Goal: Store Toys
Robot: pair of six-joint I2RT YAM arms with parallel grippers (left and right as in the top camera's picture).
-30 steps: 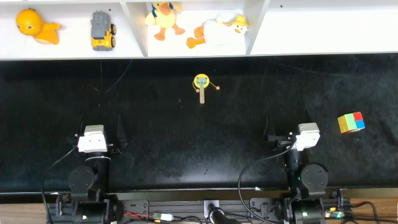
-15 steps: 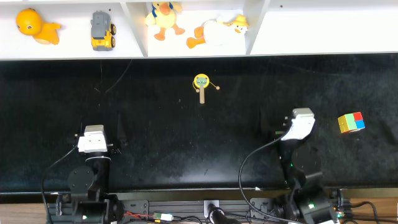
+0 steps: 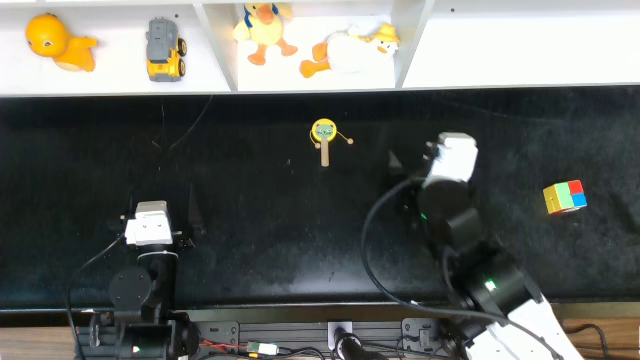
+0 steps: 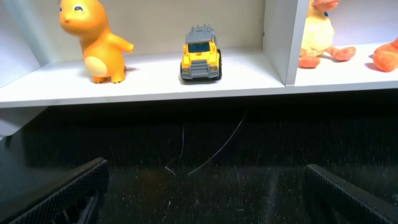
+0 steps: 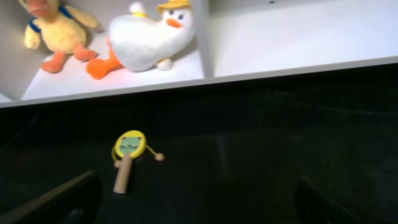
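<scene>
A small yellow rattle drum with a wooden handle lies on the black mat just short of the white shelf; it shows again as the drum, ahead of my right gripper, which is open and holds nothing. A multicoloured cube sits at the mat's right. My right arm stands between the drum and the cube. My left arm rests low at the left, and my left gripper is open and faces the shelf.
The shelf compartments hold an orange figure, a yellow truck, a yellow plush duck and a white plush duck. The right compartment has bare floor. Cables run along the table's front edge.
My right arm has risen from its rest and swung up and left toward the rattle drum. The left arm and the toys have not moved.
</scene>
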